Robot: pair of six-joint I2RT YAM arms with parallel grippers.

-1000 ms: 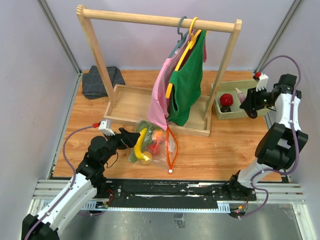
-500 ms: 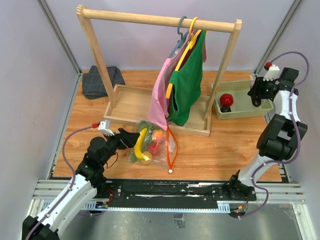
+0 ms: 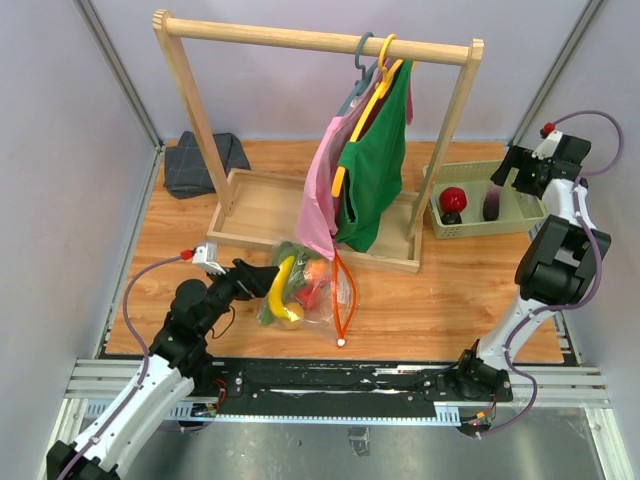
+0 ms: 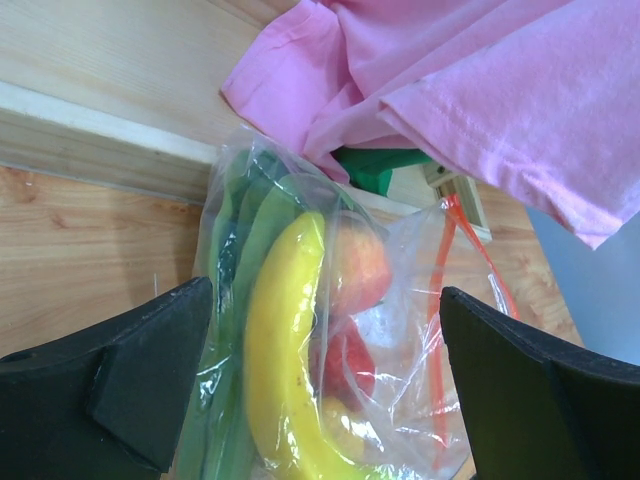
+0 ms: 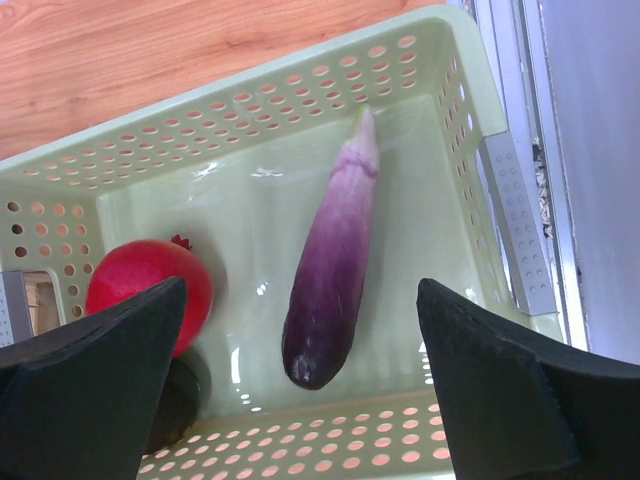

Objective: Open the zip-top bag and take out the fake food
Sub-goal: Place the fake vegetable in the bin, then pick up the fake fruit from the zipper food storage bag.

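Green basket (image 5: 250,110) holds eggplant (image 5: 330,290), pomegranate (image 5: 150,285); zip-top bag (image 4: 405,250) holds banana (image 4: 280,350), possibly peach (image 4: 357,268).

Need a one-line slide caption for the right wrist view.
Open right pincer over the pale green basket, a purple eggplant lying inside beside a red pomegranate.

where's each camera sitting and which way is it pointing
Top external: above and behind the bases, looking down on the table; both arms show.
Left wrist: on the left arm, facing the zip-top bag; its fingers frame the view.
Right wrist: on the right arm, looking into the basket at the eggplant; its fingers show.
Shared: top and left wrist see the bag; top and right wrist the basket.
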